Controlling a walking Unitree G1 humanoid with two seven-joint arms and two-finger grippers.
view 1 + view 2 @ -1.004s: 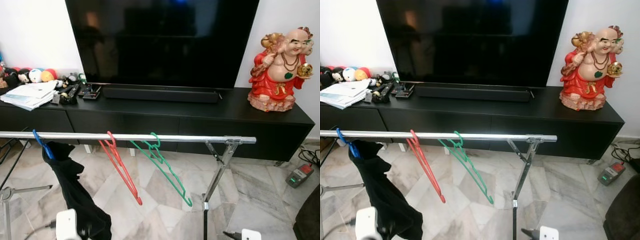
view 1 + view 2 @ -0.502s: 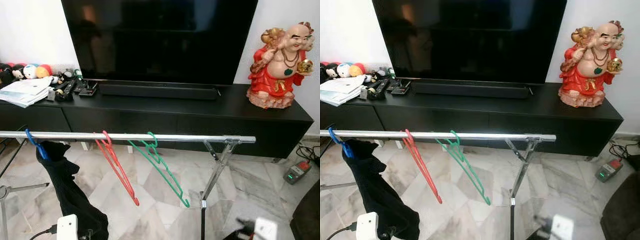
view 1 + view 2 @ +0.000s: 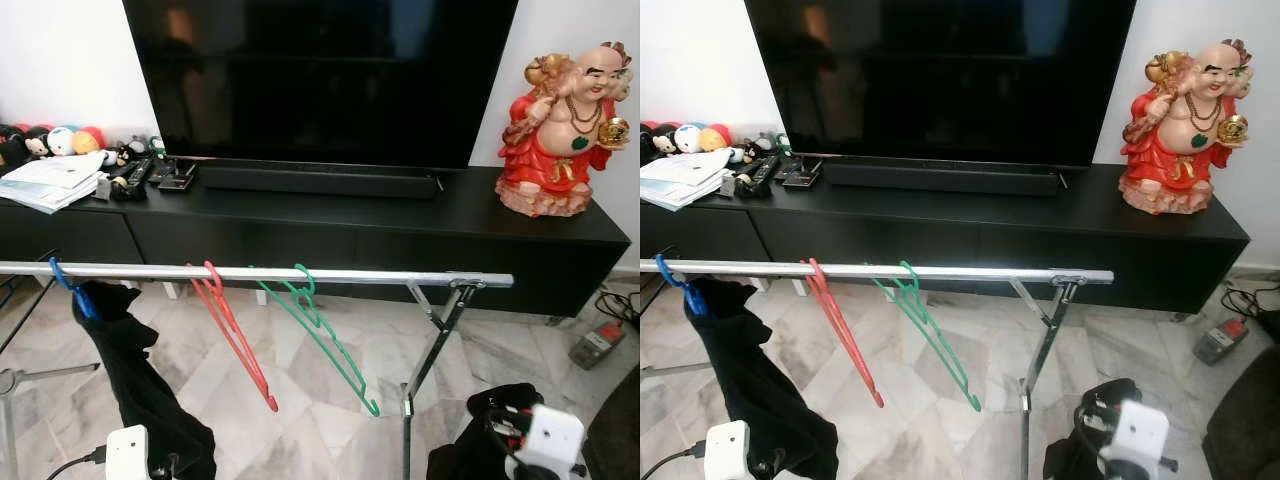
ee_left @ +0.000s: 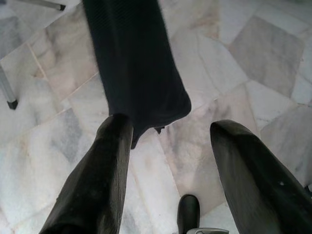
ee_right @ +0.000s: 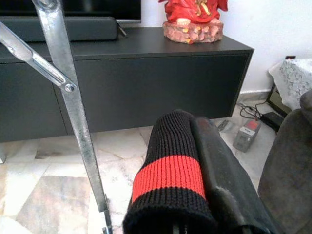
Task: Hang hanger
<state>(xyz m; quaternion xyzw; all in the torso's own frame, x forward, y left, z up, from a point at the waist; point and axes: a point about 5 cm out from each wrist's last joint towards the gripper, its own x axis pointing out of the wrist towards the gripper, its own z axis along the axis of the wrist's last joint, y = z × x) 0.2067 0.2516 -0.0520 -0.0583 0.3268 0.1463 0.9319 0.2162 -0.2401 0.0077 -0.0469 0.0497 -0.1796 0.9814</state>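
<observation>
1. While hovering low over the marble floor (image 4: 204, 63), the left hand (image 4: 168, 161) is spreading its fingers wide, holding nothing, near the hem of a black garment (image 4: 134, 63).
2. The right hand (image 5: 195, 195) is gripping a black knitted cloth with a red band (image 5: 168, 178), low beside the rack leg (image 5: 73, 107).
3. Red hanger (image 3: 235, 335) and green hanger (image 3: 325, 340) are hanging tilted on the silver rail (image 3: 380, 276); a blue hanger (image 3: 70, 290) is carrying the garment.
4. Behind, the black worktop (image 3: 400, 215) is bearing a television (image 3: 320, 80), a red statue (image 3: 565, 130), papers (image 3: 50, 180) and small toys (image 3: 50, 140).
</observation>
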